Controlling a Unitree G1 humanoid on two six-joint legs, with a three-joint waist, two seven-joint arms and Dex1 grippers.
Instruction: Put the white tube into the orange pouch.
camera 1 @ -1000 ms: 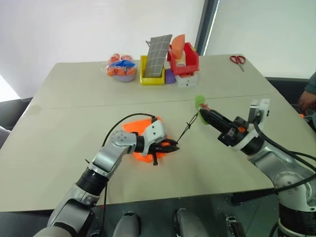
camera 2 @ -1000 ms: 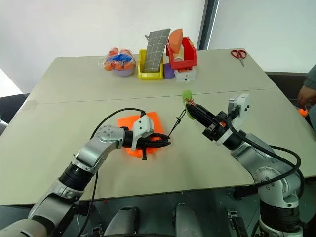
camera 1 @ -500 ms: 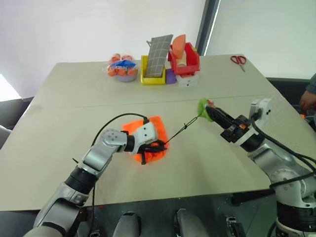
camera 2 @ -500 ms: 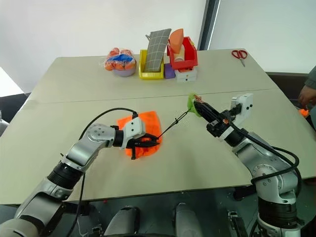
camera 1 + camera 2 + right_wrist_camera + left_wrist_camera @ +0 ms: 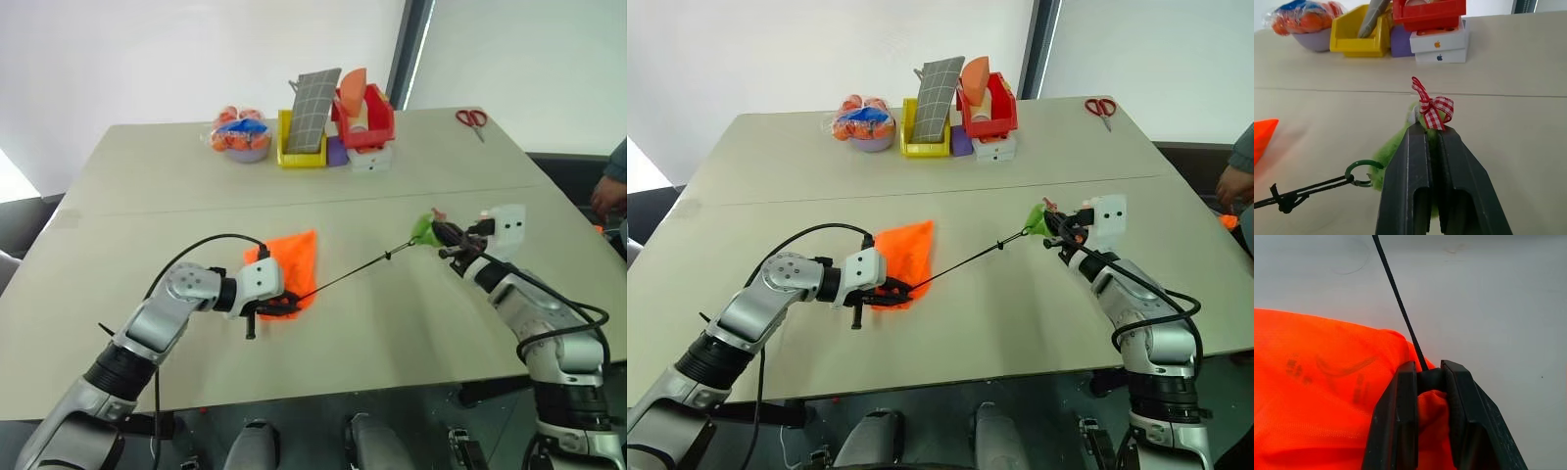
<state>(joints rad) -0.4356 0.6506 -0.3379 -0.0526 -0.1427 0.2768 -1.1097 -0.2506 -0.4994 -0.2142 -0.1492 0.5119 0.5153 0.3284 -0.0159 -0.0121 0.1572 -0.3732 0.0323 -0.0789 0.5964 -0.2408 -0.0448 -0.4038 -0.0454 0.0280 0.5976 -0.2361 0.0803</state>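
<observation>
The orange pouch (image 5: pixel 292 257) lies flat on the table near its middle. My left gripper (image 5: pixel 284 305) is shut on the pouch's bunched mouth (image 5: pixel 1327 396), where the black cord (image 5: pixel 1396 293) comes out. From there the cord (image 5: pixel 353 269) runs straight and taut to the fuzzy green thing (image 5: pixel 423 230), which carries a red checked bow (image 5: pixel 1432 105). My right gripper (image 5: pixel 1431 129) is shut on that thing, above the table's right half. The white tube is hidden from view.
At the table's back stand a yellow bin (image 5: pixel 302 147), a red bin (image 5: pixel 367 113) on white boxes (image 5: pixel 372 159), and a bag of orange fruits (image 5: pixel 240 132). Red scissors (image 5: pixel 471 118) lie at the back right. A person's hand (image 5: pixel 609 196) shows at the right edge.
My left gripper has moved left, taking the pouch's mouth with it. My right gripper has carried the green thing further right and lower. The cord between them has stretched out straight.
</observation>
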